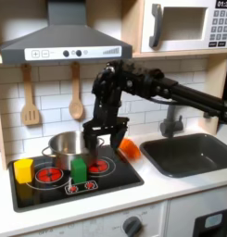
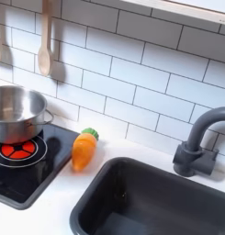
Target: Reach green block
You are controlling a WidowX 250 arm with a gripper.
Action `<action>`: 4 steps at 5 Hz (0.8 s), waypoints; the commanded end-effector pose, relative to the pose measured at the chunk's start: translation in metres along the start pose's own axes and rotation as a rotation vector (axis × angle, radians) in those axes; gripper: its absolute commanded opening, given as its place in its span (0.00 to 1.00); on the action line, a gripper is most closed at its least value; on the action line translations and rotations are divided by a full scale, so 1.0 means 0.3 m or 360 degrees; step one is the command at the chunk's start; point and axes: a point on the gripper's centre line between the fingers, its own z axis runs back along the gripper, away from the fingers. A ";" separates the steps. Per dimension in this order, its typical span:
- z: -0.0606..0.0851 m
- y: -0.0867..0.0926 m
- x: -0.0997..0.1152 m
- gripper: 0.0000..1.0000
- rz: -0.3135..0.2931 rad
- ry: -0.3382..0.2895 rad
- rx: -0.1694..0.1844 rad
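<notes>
In the first exterior view, the hand (image 1: pixel 103 142), fingers spread and empty, hangs up-right of the upright green block (image 1: pixel 79 169), frame lower left; approach down-left.

Green block (image 1: pixel 79 170), small, bright, upright, on the black stovetop (image 1: pixel 124 176), in front of the steel pot (image 1: pixel 69 145)
</notes>
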 end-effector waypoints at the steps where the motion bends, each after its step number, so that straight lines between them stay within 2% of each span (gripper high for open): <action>1: -0.033 0.018 0.043 1.00 0.0028 0.0012 0.0014; 3: -0.085 0.029 0.081 1.00 -0.0042 0.0038 0.0014; 4: -0.099 0.037 0.092 1.00 -0.0044 0.0041 0.0014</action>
